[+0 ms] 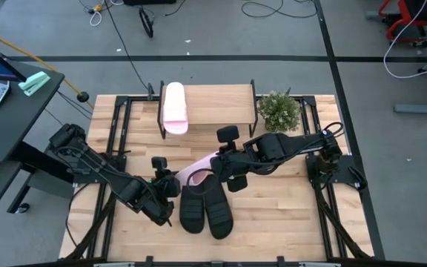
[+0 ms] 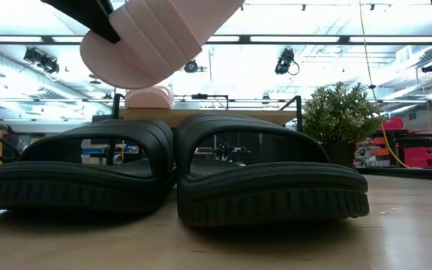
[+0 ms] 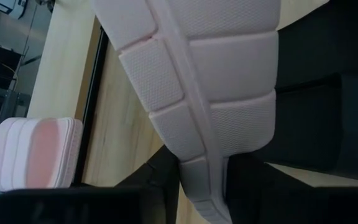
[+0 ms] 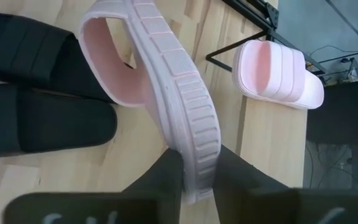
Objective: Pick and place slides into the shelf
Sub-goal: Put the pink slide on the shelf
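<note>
One pale pink slide hangs above the table between my two grippers; it also shows high in the low view. My left gripper is shut on its left end, my right gripper on its right end. The other pink slide lies flat on the left part of the shelf's plank top. Two black slides stand side by side on their soles on the table, just near of the held slide. My left gripper has the narrow end of the sole between its two fingers, tread side toward the camera. It comes slanting down from the table's left. The slide is clear of the table. My right gripper pinches the sole's ribbed edge at the end away from the strap, one finger on each face. The fingers slant down from the table's right and lie along the slide. The slide is turned on its edge, lifted clear.
A small potted plant stands at the shelf's right end. Black frame rails run along the table's left and right sides. Bare wood shows on the near right of the table.
</note>
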`<state>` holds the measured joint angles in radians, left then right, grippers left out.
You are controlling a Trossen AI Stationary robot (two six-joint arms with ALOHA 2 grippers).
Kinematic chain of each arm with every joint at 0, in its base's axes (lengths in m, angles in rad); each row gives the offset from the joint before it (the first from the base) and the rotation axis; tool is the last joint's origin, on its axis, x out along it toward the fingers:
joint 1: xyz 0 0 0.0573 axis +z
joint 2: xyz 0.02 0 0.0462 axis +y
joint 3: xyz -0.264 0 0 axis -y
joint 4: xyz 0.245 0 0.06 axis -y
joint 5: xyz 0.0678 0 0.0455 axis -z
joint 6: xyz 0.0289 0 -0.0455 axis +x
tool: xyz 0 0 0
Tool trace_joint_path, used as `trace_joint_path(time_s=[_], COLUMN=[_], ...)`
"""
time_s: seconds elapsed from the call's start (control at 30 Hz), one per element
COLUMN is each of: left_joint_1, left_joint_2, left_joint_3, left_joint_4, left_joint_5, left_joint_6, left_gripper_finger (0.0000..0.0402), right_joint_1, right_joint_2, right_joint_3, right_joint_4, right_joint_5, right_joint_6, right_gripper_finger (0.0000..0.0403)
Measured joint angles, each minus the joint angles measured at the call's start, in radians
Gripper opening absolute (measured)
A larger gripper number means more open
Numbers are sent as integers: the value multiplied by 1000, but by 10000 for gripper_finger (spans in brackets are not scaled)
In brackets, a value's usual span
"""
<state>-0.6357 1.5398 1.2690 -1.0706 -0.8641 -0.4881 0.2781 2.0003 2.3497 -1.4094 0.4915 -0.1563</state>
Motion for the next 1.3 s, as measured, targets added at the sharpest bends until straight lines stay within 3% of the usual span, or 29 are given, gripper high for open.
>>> trace_joint_path(time_s=[0.3, 0.53, 0.8, 1.1, 1.3], left_joint_1=[0, 0, 6, 26, 97], left_joint_2=[0, 0, 0, -8, -49], left_joint_3=[0, 0, 0, 0, 0], left_joint_4=[3, 0, 1, 10, 132], left_joint_5=[-6, -55, -63, -83, -96], left_joint_6=[3, 7, 3, 5, 95], left_gripper_finger=[97, 94, 94, 92, 90], right_joint_1=[22, 46, 67, 123, 209], right_joint_2=[0, -5, -69, -183, -211], right_joint_3=[0, 0, 0, 0, 0], right_joint_4=[-32, -70, -79, -80, -84], right_joint_5=[0, 0, 68, 98, 199], right_joint_6=[-16, 50, 58, 171, 214], right_gripper_finger=[176, 224, 243, 247, 244])
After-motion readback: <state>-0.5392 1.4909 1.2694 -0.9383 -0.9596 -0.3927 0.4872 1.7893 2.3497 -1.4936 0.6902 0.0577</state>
